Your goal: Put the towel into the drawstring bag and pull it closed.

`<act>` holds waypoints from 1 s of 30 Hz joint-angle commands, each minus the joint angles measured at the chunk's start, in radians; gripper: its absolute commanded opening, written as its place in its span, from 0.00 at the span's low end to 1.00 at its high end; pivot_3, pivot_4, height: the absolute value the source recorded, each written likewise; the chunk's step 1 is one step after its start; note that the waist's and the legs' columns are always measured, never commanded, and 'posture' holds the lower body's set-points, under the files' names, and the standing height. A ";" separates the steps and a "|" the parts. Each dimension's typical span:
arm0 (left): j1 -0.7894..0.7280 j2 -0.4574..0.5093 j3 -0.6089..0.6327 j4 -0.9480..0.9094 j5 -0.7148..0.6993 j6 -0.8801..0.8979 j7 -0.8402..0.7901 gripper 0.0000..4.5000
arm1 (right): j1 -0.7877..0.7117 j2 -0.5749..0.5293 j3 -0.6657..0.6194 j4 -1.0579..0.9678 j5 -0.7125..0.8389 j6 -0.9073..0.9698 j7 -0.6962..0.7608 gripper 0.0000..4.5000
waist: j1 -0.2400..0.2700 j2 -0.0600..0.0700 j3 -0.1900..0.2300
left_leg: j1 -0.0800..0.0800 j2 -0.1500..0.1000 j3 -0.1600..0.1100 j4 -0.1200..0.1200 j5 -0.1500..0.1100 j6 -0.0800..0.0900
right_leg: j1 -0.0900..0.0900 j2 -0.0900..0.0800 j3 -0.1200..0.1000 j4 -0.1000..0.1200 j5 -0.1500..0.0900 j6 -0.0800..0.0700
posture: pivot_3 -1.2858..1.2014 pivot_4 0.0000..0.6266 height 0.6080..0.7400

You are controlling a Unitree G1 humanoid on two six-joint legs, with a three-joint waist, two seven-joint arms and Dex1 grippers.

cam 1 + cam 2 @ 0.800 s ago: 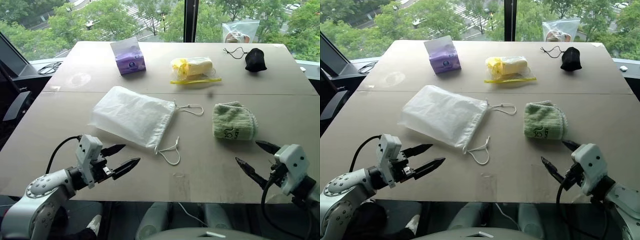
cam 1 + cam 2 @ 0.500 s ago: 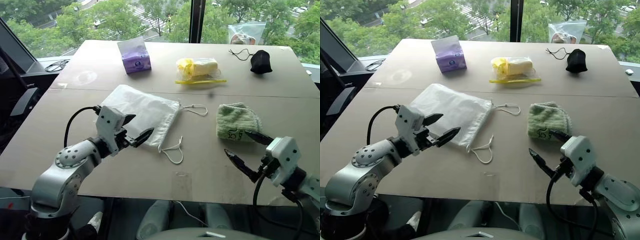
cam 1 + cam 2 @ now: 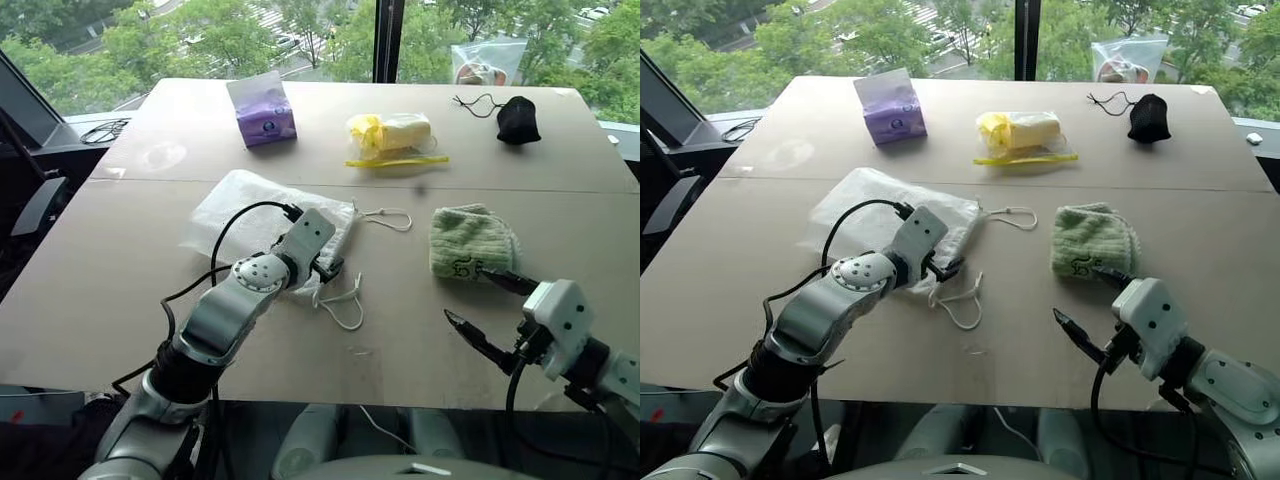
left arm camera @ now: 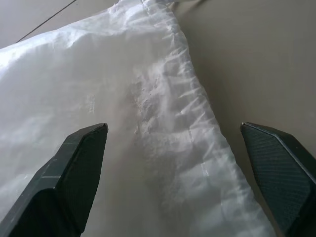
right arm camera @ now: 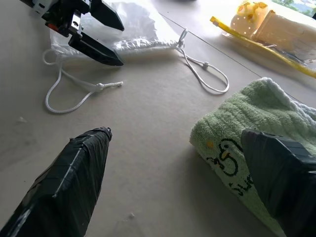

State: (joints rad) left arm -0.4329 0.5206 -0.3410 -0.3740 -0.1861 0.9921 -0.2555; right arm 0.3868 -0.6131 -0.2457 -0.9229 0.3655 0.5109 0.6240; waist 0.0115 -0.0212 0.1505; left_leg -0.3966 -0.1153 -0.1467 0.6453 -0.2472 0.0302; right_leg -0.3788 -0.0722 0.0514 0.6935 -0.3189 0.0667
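The white drawstring bag (image 3: 232,205) lies flat in the middle of the table, its mouth toward the towel, with two white cord loops (image 3: 342,306) trailing from it. My left gripper (image 3: 326,270) is open over the bag's mouth. In the left wrist view its fingers (image 4: 79,158) straddle the gathered hem (image 4: 192,113) just above the fabric. The light-green folded towel (image 3: 466,240) lies to the right of the bag, dark lettering on its near edge. My right gripper (image 3: 466,296) is open, low over the table just in front of the towel (image 5: 256,143), not touching it.
Along the far side stand a purple packet (image 3: 262,108), a yellow item in clear plastic (image 3: 394,135) and a small black corded pouch (image 3: 517,119). A clear plastic bag (image 3: 488,60) leans at the window. The table's front edge runs nearer to me than my right gripper's fingers.
My left arm has reached forward and to the right, from near the table's front edge to the bag's mouth. The right gripper has edged slightly toward the towel. Both stayed open.
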 commanded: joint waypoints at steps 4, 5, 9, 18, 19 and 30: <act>0.022 0.028 0.040 0.035 0.031 -0.128 -0.073 0.37 | -0.011 -0.008 0.016 -0.029 -0.014 -0.019 -0.020 1.00 | 0.001 0.000 0.000 | 0.000 0.000 0.000 0.000 0.000 0.000 | 0.000 0.000 0.000 0.000 0.000 0.000 | 0.52 0.24 1.00; 0.025 0.039 0.057 0.052 0.026 -0.159 -0.099 0.30 | -0.016 -0.008 0.018 -0.028 -0.013 -0.016 -0.023 1.00 | 0.001 0.000 0.000 | 0.000 0.000 0.000 0.000 0.000 0.000 | 0.000 0.000 0.000 0.000 0.000 0.000 | 0.52 0.24 1.00; 0.021 0.117 0.170 0.200 -0.059 -0.366 -0.334 0.01 | -0.065 -0.006 0.046 -0.017 -0.014 0.002 -0.048 1.00 | 0.000 0.000 0.000 | 0.000 0.000 0.000 0.001 0.000 0.000 | -0.001 0.000 -0.001 0.000 0.000 0.000 | 0.52 0.24 1.00; -0.121 0.208 0.413 0.548 -0.345 -0.233 -0.707 0.01 | -0.126 -0.001 0.099 -0.007 -0.022 0.013 -0.081 1.00 | 0.000 0.000 0.001 | -0.003 0.000 -0.004 0.003 0.000 0.000 | -0.001 -0.001 -0.005 0.000 0.000 0.000 | 0.52 0.24 1.00; -0.138 0.207 0.438 0.571 -0.379 -0.173 -0.713 0.01 | -0.135 0.003 0.106 -0.006 -0.015 0.025 -0.088 1.00 | -0.001 0.000 0.001 | -0.002 -0.001 -0.004 0.003 0.000 0.000 | -0.001 -0.001 -0.005 0.000 0.000 0.000 | 0.52 0.24 1.00; -0.130 0.182 0.487 0.485 -0.461 0.052 -0.626 0.01 | -0.290 0.043 0.118 0.020 0.083 0.223 -0.178 1.00 | -0.027 0.000 0.001 | -0.002 -0.001 -0.006 0.003 0.000 0.000 | -0.001 0.000 -0.005 0.001 0.000 0.000 | 0.52 0.24 1.00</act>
State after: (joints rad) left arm -0.5796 0.7009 0.1677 0.1751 -0.6842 1.1009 -0.8962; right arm 0.1185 -0.5716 -0.1402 -0.8743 0.4430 0.7369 0.4588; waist -0.0156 -0.0213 0.1511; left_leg -0.3989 -0.1159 -0.1520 0.6486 -0.2471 0.0300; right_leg -0.3797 -0.0729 0.0476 0.6947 -0.3189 0.0663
